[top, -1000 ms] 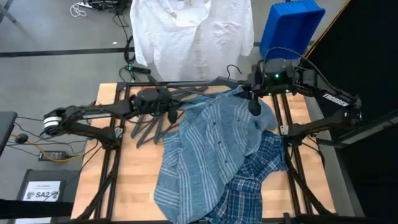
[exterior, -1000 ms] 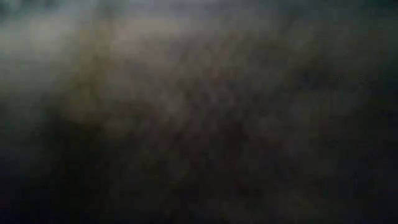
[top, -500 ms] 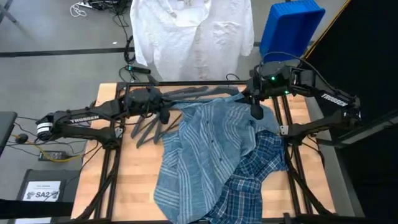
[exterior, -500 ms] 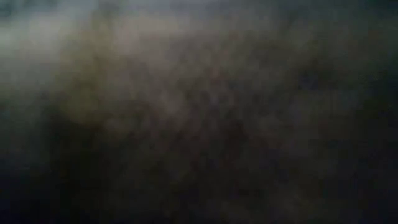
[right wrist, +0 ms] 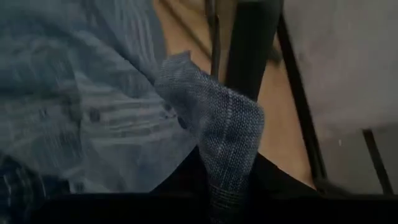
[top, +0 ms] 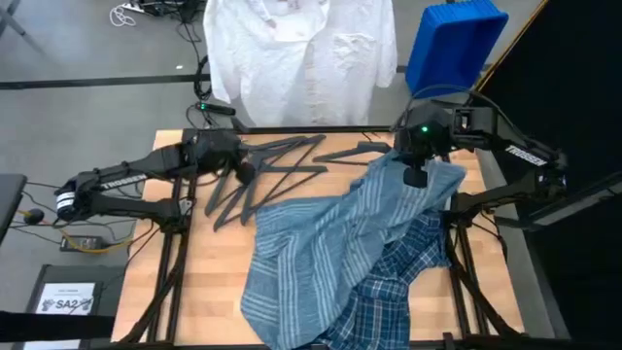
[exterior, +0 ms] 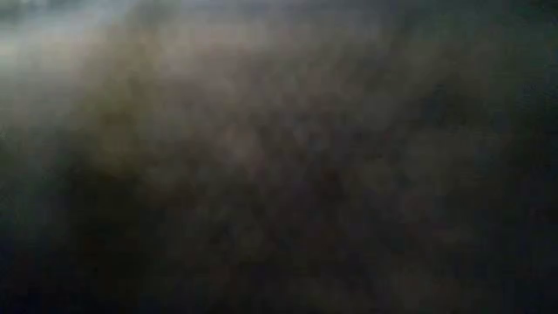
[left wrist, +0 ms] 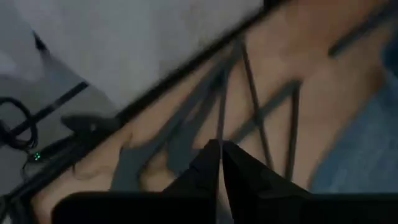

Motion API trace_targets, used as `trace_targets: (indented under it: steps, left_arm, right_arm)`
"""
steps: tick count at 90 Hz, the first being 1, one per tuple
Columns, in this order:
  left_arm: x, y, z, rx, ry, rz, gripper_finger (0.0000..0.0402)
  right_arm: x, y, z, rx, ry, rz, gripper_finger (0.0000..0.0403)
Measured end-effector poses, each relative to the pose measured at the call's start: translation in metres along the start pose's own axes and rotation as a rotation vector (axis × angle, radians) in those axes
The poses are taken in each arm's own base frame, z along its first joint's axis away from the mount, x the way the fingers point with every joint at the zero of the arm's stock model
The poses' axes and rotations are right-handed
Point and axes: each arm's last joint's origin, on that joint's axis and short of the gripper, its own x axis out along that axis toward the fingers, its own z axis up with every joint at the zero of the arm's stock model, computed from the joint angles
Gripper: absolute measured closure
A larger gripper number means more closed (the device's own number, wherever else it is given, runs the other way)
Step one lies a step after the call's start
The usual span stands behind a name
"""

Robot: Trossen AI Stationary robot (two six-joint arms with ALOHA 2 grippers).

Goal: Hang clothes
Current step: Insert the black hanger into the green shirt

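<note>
Spreading across the wooden table, the striped blue-grey shirt is the largest thing on it; its long axis runs on a slant from the near left edge up to the far right, where its top corner is lifted off the boards. Under its near right part lies the plaid shirt, mostly covered, showing only along the near right side. Beyond the table's far edge the white shirt hangs with its front to the camera and its upper part cut off by the frame. A loose heap of dark hangers lies on the far left of the table, just beside the striped shirt.

The right gripper is at the striped shirt's raised far corner. Only the right wrist view shows the hold: a fold of striped cloth clamped between its fingers. The left gripper sits over the hangers; the left wrist view shows its fingers pressed together with nothing between them.

The low view is dark blur, and nothing can be made out there.
</note>
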Motion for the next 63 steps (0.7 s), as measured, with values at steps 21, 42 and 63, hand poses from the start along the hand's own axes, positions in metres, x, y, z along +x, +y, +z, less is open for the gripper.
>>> trace_targets:
  steps: [21, 42, 63]
  left_arm:
    - [0.005, -0.022, 0.012, 0.015, -0.230, -0.238, 0.0401]
    - [0.018, -0.047, -0.014, 0.112, -0.477, -0.367, 0.0401]
    - [0.038, -0.059, -0.037, 0.181, -0.558, -0.395, 0.0396]
  right_arm:
    - [0.001, -0.002, 0.012, 0.021, -0.112, -0.059, 0.0377]
    - [-0.001, -0.007, 0.024, 0.074, -0.234, -0.122, 0.0377]
    - [-0.003, -0.007, 0.032, 0.081, -0.318, -0.107, 0.0377]
